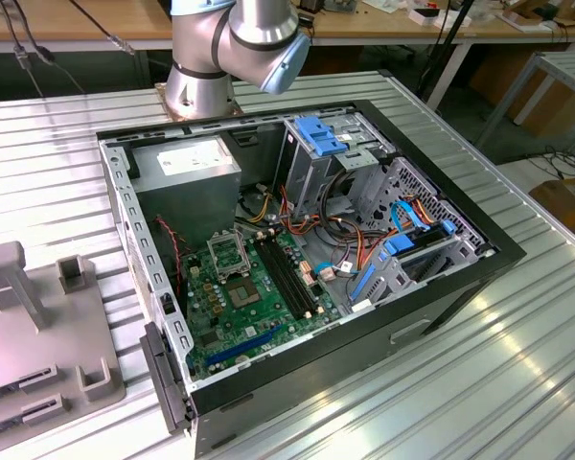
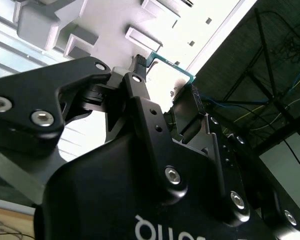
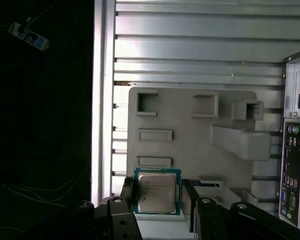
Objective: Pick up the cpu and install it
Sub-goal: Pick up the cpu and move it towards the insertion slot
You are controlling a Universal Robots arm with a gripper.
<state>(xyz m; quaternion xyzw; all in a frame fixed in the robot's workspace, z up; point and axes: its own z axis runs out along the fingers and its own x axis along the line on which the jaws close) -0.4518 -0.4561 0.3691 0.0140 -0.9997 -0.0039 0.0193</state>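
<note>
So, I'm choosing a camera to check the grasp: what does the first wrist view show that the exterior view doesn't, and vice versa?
First wrist view: the cpu, grey top facing the camera, clamped in the tool in front of the fixture.
Exterior view: the arm, and inside the open case the motherboard and socket.
Both: the fixture, the case and the slatted table.
</note>
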